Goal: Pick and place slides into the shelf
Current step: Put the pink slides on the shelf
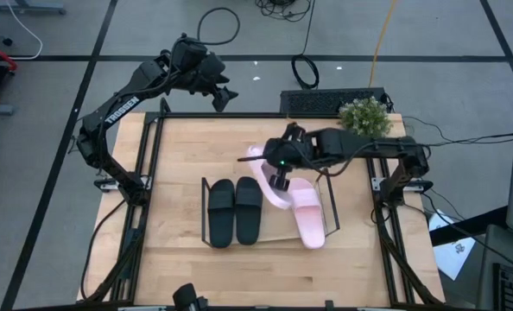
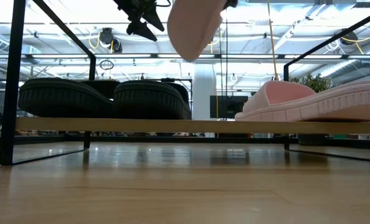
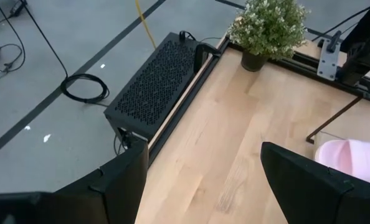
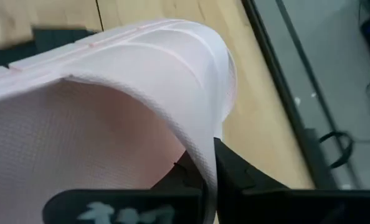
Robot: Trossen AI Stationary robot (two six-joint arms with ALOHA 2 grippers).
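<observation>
Two black slides (image 1: pixel 234 211) lie sole-down side by side on the left half of the wooden shelf (image 1: pixel 274 242); in the low view they show as (image 2: pixel 104 98). One pink slide (image 1: pixel 308 218) (image 2: pixel 316 102) lies on the shelf's right part. My right gripper (image 1: pixel 279 169) is shut on the second pink slide (image 1: pixel 263 177) (image 2: pixel 194 28), held in the air above the shelf's middle. My left gripper (image 1: pixel 224 97) (image 3: pixel 203 186) is open, raised over the table's far left edge. My right gripper pinches the pink slide's wide strap (image 4: pixel 207 146) at one side, near where it meets the sole. One finger (image 4: pixel 241 177) is on the strap's outside and the other (image 4: pixel 184 174) on its inside. The slide is lifted clear, tilted, one end hanging down (image 2: pixel 191 50).
A potted plant (image 1: pixel 365 114) (image 3: pixel 269 25) stands at the table's far right corner beside a black perforated box (image 1: pixel 330 100) (image 3: pixel 157 81). The shelf's dark wire end frames (image 1: pixel 332 212) (image 2: pixel 14 81) rise at both ends. Bare shelf (image 1: pixel 276 220) lies between the black slides and the pink one.
</observation>
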